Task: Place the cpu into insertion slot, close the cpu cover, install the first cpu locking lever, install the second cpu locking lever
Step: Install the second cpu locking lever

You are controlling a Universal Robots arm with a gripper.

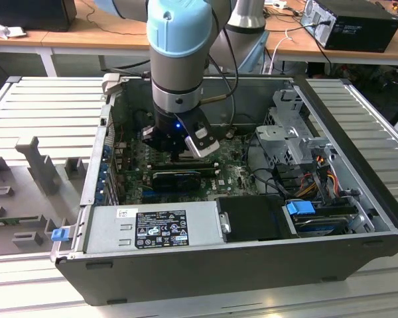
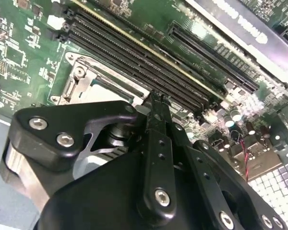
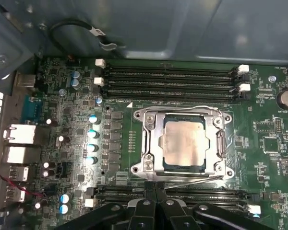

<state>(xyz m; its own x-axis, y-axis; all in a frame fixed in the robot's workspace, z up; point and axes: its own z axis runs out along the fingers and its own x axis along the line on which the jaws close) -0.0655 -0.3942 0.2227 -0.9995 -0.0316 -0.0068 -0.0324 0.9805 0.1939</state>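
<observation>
In the first wrist view the cpu [image 3: 186, 143], a pale silver square, lies in the insertion slot [image 3: 226, 143] on the green motherboard. The cpu cover [image 3: 152, 143], a metal frame, lies flat around it. One thin locking lever [image 3: 182, 110] runs along the far side of the frame. Another locking lever [image 3: 197, 179] runs slightly slanted along the side nearest my fingertips. My gripper [image 3: 155, 187] is shut, its black fingers pressed together just beside that lever, nothing visible between them. In the second wrist view the gripper [image 2: 156, 99] points down at the socket's edge [image 2: 79, 81]. In the exterior view the gripper [image 1: 179, 151] is low inside the case.
Long black memory slots [image 3: 168, 76] flank the socket on both sides. The grey case wall [image 3: 134, 28] rises close behind. A power supply [image 1: 152, 225], a black card [image 1: 179, 177], a drive cage [image 1: 288, 132] and loose cables [image 1: 312, 179] crowd the case.
</observation>
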